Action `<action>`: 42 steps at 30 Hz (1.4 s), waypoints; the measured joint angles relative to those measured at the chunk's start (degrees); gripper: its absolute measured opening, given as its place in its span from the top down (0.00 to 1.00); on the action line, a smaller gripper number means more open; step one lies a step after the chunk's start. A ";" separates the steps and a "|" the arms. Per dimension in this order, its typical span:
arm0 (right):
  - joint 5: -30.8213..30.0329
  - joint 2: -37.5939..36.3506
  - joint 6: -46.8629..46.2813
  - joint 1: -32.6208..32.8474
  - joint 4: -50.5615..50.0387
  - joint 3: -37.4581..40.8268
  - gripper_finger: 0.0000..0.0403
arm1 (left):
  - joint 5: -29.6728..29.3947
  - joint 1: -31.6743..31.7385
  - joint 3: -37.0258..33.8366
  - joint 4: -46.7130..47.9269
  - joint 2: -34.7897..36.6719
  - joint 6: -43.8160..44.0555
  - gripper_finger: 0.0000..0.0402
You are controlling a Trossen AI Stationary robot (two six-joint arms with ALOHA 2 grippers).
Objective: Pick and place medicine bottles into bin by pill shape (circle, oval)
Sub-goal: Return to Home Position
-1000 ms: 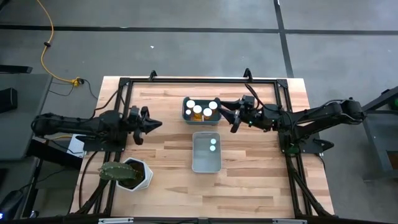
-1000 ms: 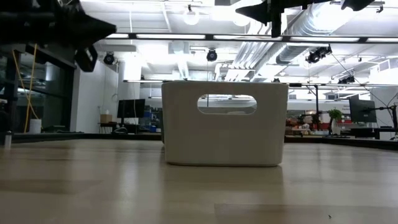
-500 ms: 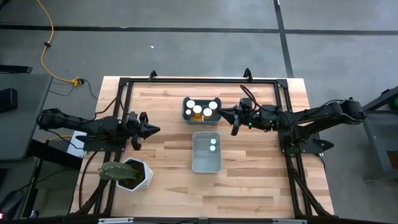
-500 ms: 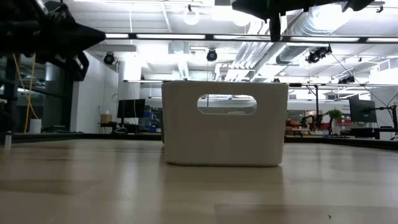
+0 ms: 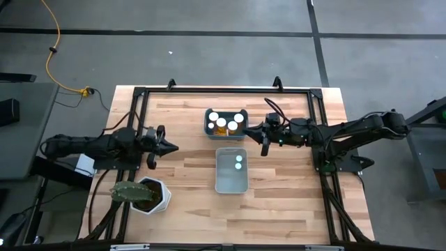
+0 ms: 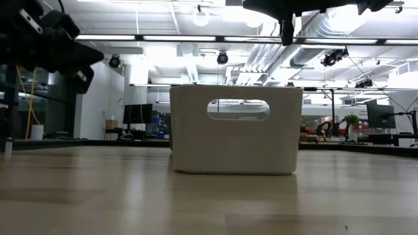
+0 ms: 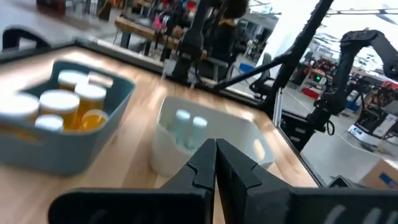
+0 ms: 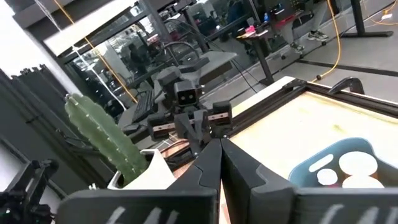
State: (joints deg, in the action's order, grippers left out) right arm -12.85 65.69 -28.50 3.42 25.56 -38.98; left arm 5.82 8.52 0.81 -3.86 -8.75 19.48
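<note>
Left claw (image 5: pixel 173 146) hangs over the table's (image 5: pixel 181 209) left side, well apart from both bins. Its fingers are pressed together w/ nothing btwn them. Near it, at the table's front-left corner, stands a white pot (image 5: pixel 159 199) w/ a cactus (image 5: pixel 129 193).

Centre: the blue bin (image 5: pixel 207 127) holds prob. five white-capped bottles (image 5: pixel 221 123). Amber bodies show in the left wrist view but blurred; pills unreadable. Just beside it, the pale bin (image 5: pixel 230 183) holds two pale-topped bottles (image 5: pixel 238 162) at the end nearest the blue bin. The low view gives only this bin's wall and handle slot, contents hidden, arms cut off at the top.

Right claw (image 5: pixel 251 128) hovers just right of the blue bin, fingers closed tip to tip, empty.
</note>
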 joint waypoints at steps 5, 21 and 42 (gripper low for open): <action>3.24 -0.12 0.99 0.00 -0.85 0.00 1.00 | 0.76 1.65 -0.15 1.53 2.55 1.95 1.00; 4.99 -18.17 1.77 -0.78 11.86 23.83 1.00 | -4.54 1.48 -0.15 2.80 2.38 -1.67 1.00; 3.94 -59.90 6.55 1.85 -25.91 31.58 1.00 | -5.22 1.48 -0.13 3.10 2.84 -1.67 1.00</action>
State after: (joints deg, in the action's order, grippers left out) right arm -8.91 5.79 -21.95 5.27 -0.35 -7.40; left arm 0.60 10.00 0.69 -0.76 -5.91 17.81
